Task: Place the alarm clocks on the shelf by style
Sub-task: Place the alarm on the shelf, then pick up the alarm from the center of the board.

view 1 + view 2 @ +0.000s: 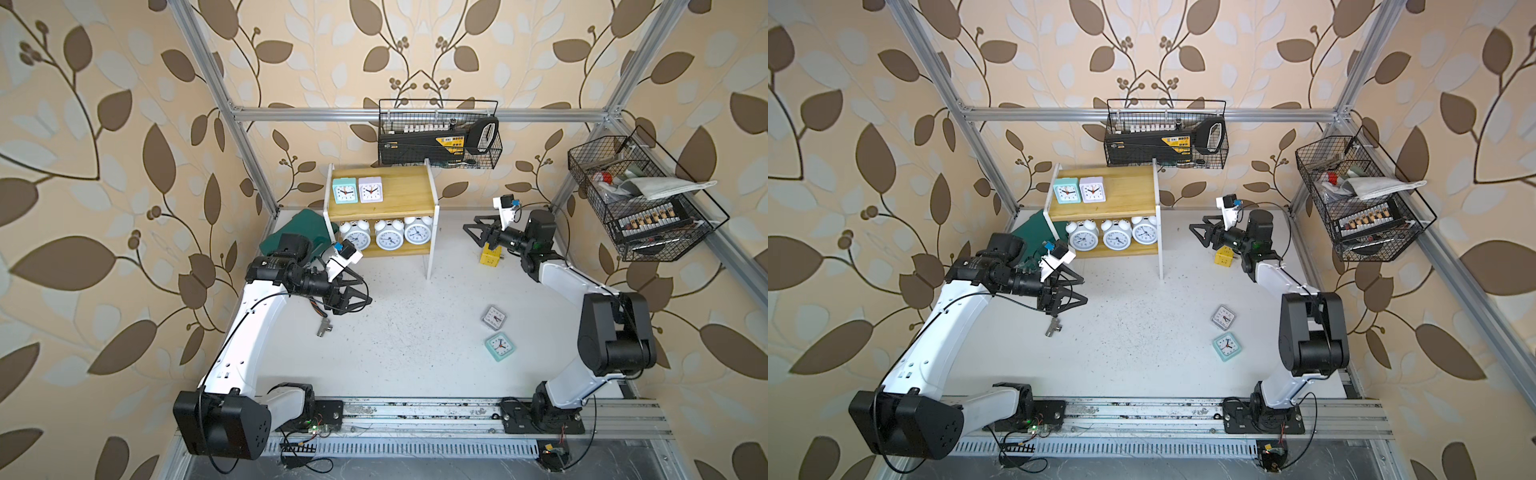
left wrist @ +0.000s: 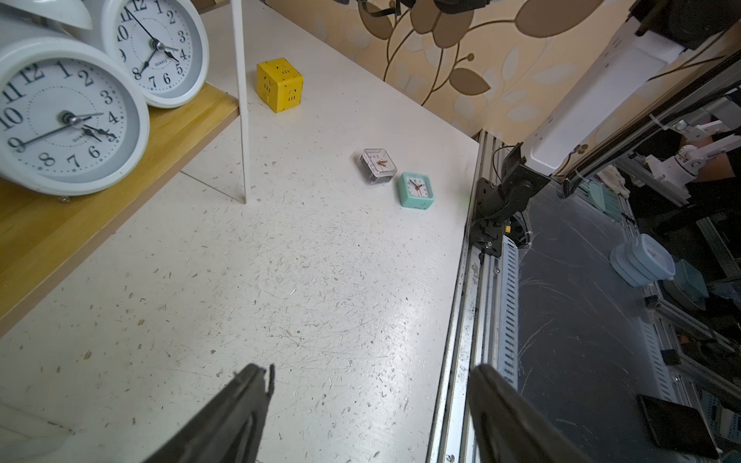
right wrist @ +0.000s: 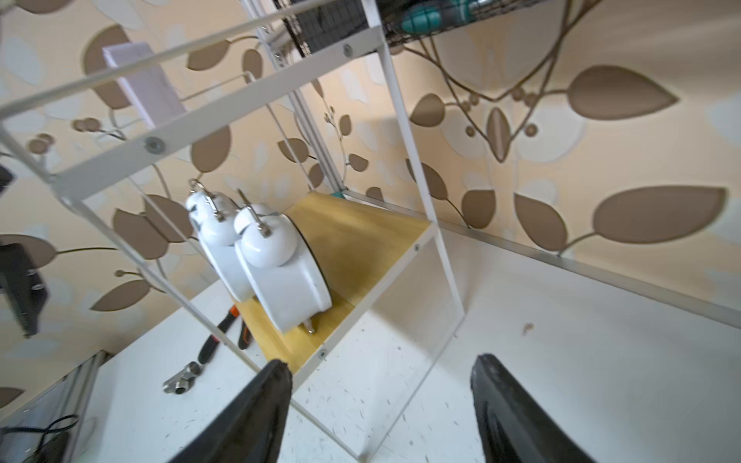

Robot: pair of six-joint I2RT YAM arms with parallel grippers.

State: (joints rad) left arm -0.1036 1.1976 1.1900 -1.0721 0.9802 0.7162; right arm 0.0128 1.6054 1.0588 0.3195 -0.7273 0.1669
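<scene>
Pliers, apparently, show clearly only in the right wrist view; left gripper and right gripper gape empty over the speckled desk.

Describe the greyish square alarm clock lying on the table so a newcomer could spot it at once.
On the white speckled table, right of the two-tier wooden shelf, two small square clocks lie face up. The greyish clock is nearer the yellow cube; its neighbour is a mint-green clock.

Shelf top board lies bare beside the lilac clock.
</scene>
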